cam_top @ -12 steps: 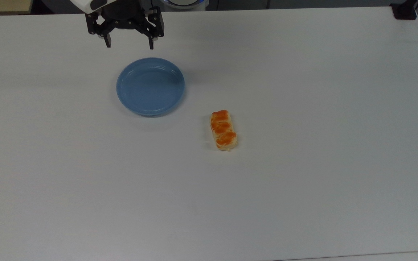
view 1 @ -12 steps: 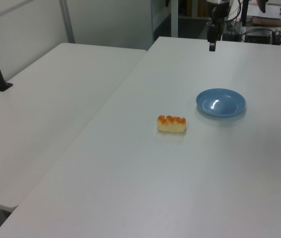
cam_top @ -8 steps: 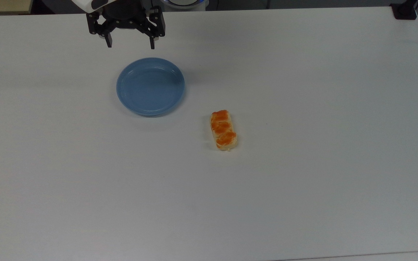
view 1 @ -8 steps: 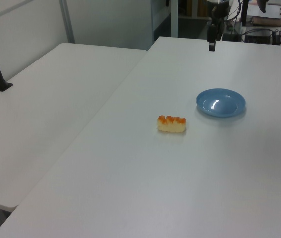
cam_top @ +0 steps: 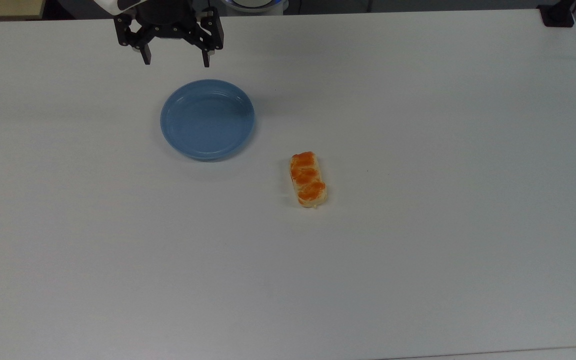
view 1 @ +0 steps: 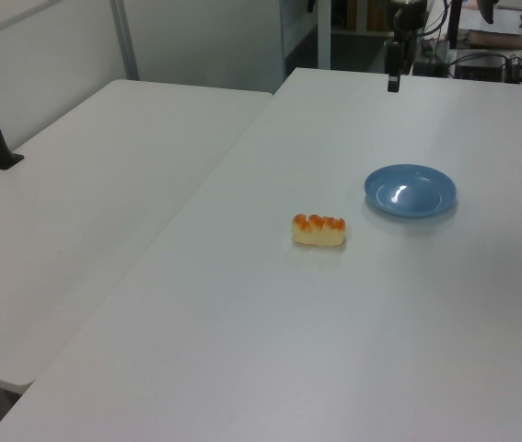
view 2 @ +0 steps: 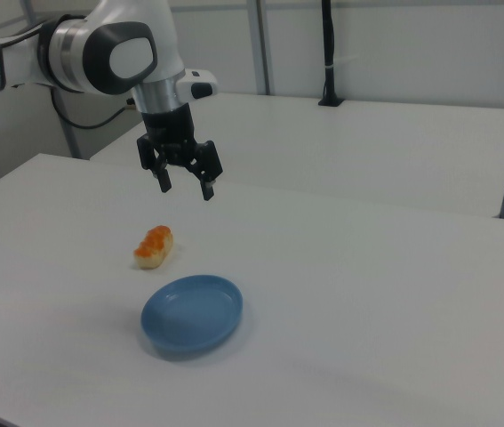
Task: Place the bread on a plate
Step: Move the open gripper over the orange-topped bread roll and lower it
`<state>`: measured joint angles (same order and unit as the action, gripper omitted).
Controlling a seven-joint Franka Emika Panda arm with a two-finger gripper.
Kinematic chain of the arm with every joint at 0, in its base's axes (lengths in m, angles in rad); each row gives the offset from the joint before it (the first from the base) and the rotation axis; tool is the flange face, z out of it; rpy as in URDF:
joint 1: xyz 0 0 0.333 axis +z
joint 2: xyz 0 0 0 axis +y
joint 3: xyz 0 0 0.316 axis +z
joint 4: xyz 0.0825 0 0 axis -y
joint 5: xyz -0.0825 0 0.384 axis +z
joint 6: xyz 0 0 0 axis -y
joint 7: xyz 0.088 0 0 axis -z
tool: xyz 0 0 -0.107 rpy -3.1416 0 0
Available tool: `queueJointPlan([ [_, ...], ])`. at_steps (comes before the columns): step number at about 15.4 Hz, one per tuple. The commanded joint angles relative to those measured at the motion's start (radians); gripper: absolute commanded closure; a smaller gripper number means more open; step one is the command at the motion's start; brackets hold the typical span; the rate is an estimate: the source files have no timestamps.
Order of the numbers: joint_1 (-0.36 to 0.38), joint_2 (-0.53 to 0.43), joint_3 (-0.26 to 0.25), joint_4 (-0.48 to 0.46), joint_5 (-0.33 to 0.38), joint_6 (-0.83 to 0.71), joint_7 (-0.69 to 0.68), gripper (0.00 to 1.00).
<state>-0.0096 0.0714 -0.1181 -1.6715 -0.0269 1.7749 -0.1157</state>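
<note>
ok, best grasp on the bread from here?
Probably from straight above, fingers closing across the middle of the bread, on its two long sides. It lies flat on the table, long axis near vertical in the top view, with open space all round. The gripper is open.

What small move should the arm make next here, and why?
Probably travel toward the small oblong orange-topped bread. The open pincer hangs empty above the white table beyond the round blue plate, which is bare; the bread lies untouched on the table, apart from the plate.
</note>
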Motion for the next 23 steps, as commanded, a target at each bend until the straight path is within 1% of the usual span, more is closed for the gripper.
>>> queueJointPlan([
  [1, 0.013, -0.019, -0.028, -0.001, 0.039, 0.011, -0.018, 0.0],
  [5, 0.014, -0.015, -0.028, -0.001, 0.042, 0.014, -0.018, 0.0],
  [8, 0.02, 0.013, -0.028, -0.001, 0.073, 0.05, -0.018, 0.0],
  [11, 0.051, 0.045, -0.028, 0.001, 0.09, 0.104, -0.012, 0.0],
  [14, 0.08, 0.071, -0.028, 0.001, 0.091, 0.109, -0.018, 0.0],
  [18, 0.141, 0.123, -0.028, 0.015, 0.091, 0.158, -0.018, 0.0],
  [23, 0.194, 0.186, -0.026, 0.035, 0.079, 0.158, -0.025, 0.0],
])
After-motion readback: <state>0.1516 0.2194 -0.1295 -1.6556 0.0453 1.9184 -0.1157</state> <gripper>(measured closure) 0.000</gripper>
